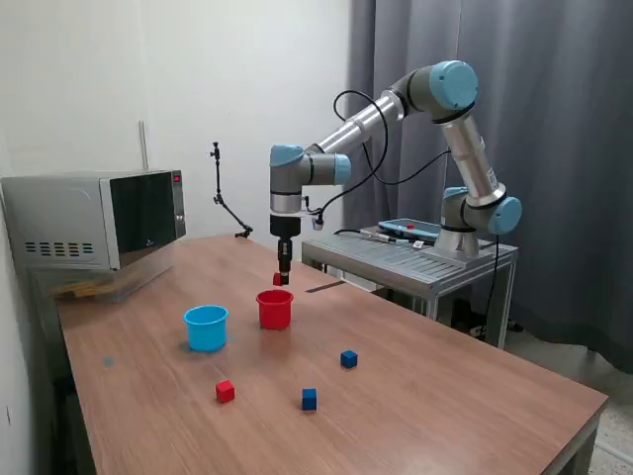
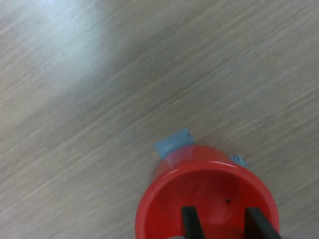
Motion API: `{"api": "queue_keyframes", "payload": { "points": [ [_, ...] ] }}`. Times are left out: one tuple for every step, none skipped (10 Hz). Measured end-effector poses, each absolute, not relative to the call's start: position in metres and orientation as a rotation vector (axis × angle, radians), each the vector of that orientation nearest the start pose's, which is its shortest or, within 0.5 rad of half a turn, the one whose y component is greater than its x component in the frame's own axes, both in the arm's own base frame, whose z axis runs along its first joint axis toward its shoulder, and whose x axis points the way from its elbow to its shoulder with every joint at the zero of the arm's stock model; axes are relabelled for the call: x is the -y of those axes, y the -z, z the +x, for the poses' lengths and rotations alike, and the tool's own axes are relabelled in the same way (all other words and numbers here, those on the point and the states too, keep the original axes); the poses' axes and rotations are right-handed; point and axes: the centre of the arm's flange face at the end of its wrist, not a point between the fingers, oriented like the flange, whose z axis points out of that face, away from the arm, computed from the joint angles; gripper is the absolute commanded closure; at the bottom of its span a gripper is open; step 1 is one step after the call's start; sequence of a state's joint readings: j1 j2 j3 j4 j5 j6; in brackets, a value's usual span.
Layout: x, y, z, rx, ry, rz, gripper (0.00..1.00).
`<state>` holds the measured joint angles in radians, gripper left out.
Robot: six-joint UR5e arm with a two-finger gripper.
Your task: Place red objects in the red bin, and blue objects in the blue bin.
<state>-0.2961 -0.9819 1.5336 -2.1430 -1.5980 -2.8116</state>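
While the grey-and-blue arm hangs over the brown wooden table (image 1: 415, 396), the exterior view shows its two-finger gripper (image 1: 283, 280) pointing straight down, clenched on a tiny solid red cube (image 1: 278, 279) just above the small round red plastic cup (image 1: 275, 309); the cube looks slightly toward the exterior view's left of the cup's centre, so a release here could, in my judgement, clip the rolled rim and bounce the cube onto the table; the forearm slopes down from the raised elbow, wrist turned vertical; the small round light-blue plastic cup (image 1: 206, 328) stands just beside the red one on the exterior view's left, close enough that a stray bounce might land a red cube in it; a second tiny red cube (image 1: 226, 392) and two tiny dark blue cubes (image 1: 310, 399) (image 1: 348, 359) lie loose nearer the camera, well apart from both cups.

Seen from the wrist view, the red cup (image 2: 204, 199) sits directly beneath the dark fingertips (image 2: 188, 221), its mouth open and seemingly empty; the held cube is not clearly visible here; bits of blue tape (image 2: 173, 142) show at the cup's base, likely steadying it against a nudge; descending further risks the fingers striking the rim.
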Motion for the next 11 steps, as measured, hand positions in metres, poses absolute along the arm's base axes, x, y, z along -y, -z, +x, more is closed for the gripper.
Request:
{"api": "queue_keyframes", "payload": {
  "points": [
    [-0.071, -0.213, -0.681, -2.788, -0.052, -1.439, 1.00],
    [-0.071, -0.212, -0.681, -2.785, -0.050, -1.445, 1.00],
    [-0.071, -0.211, -0.680, -2.782, -0.047, -1.448, 1.00],
    [-0.071, -0.210, -0.680, -2.779, -0.045, -1.450, 1.00],
    [-0.070, -0.210, -0.679, -2.778, -0.044, -1.451, 1.00],
    [-0.070, -0.210, -0.679, -2.778, -0.043, -1.451, 1.00],
    [-0.070, -0.208, -0.680, -2.775, -0.040, -1.454, 1.00],
    [-0.070, -0.206, -0.680, -2.769, -0.036, -1.462, 1.00],
    [-0.070, -0.203, -0.681, -2.762, -0.032, -1.469, 1.00],
    [-0.070, -0.201, -0.682, -2.759, -0.029, -1.473, 1.00],
    [-0.069, -0.200, -0.682, -2.756, -0.027, -1.476, 1.00]
  ]
}}
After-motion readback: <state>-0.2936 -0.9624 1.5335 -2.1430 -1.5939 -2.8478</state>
